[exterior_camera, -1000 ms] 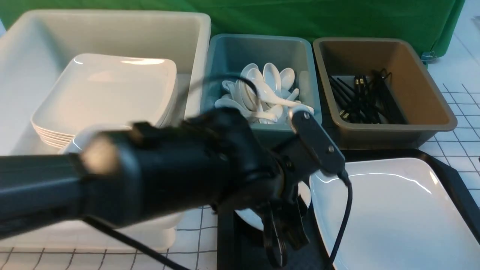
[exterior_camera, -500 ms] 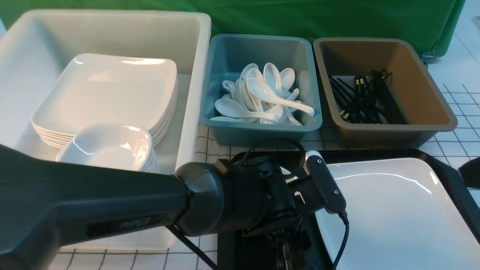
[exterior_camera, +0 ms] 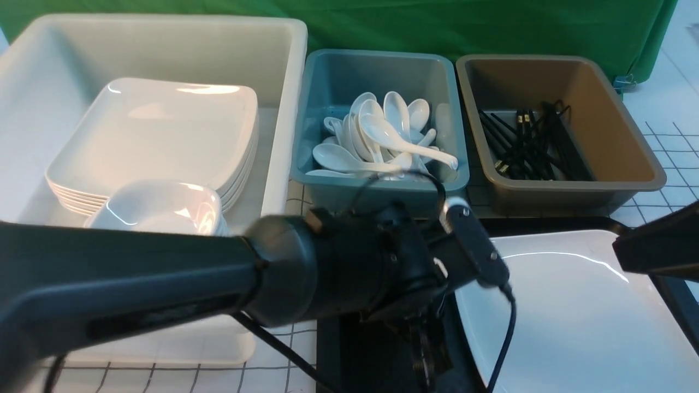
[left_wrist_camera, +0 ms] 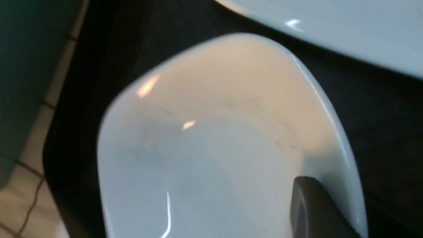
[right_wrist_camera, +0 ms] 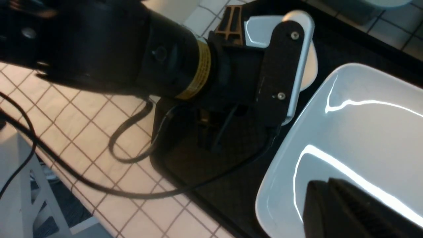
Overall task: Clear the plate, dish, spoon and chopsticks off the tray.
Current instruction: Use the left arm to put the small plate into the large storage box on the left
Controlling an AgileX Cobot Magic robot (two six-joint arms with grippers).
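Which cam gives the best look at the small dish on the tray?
Left wrist view: the dish fills the frame, with its inside and rim plain. In the right wrist view only bits of the dish show past the left arm. In the front view that arm hides nearly all of it.
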